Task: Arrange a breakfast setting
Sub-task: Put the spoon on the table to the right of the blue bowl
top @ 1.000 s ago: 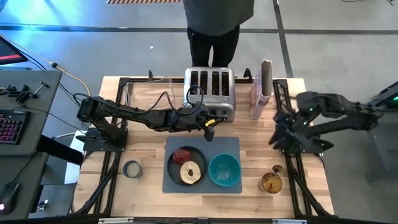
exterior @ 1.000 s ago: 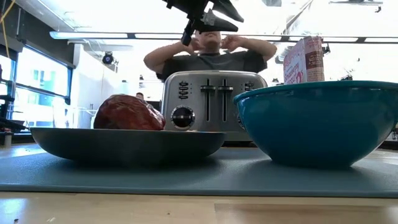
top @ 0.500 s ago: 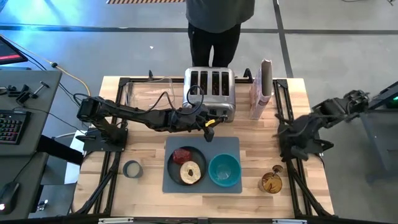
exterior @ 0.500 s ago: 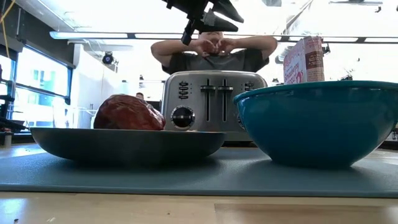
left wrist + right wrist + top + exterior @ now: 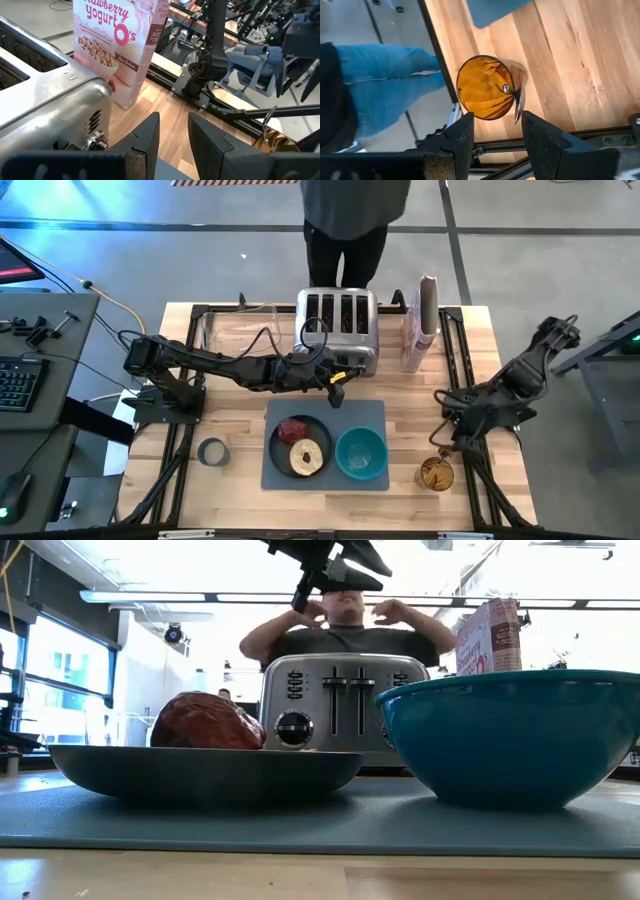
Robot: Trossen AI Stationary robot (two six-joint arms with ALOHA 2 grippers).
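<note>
The right gripper (image 5: 447, 448) hangs just above an amber glass (image 5: 487, 95) on the worktop (image 5: 500, 490), right of the mat (image 5: 375, 415). Its fingers (image 5: 455, 137) are partly open, and the glass lies straight ahead between them with a spoon (image 5: 512, 100) resting across its rim. The right arm is far nearer. The frame rail (image 5: 475, 470) runs close beside the glass. The left gripper (image 5: 337, 393) hovers by the toaster (image 5: 337, 325), fingers narrowly apart and empty. On the mat, the plate (image 5: 300, 445) and bowl (image 5: 361, 454) sit side by side.
</note>
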